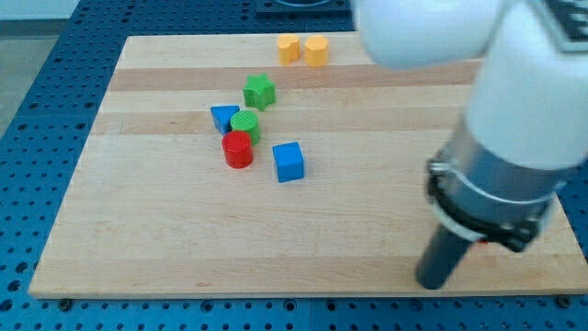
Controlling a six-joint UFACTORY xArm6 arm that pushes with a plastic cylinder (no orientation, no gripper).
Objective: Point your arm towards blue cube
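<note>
The blue cube [288,162] lies on the wooden board [138,211] a little left of the middle. My tip [431,283] is at the end of the dark rod near the board's bottom edge, at the view's lower right, far from the cube, to its lower right. The white and grey arm fills the view's right side above the rod.
A red cylinder [238,149] lies left of the blue cube, with a green cylinder [245,123] above it and a blue triangular block [223,117] beside that. A green star [260,91] lies higher. Two yellow blocks [288,48] [316,51] lie at the top edge.
</note>
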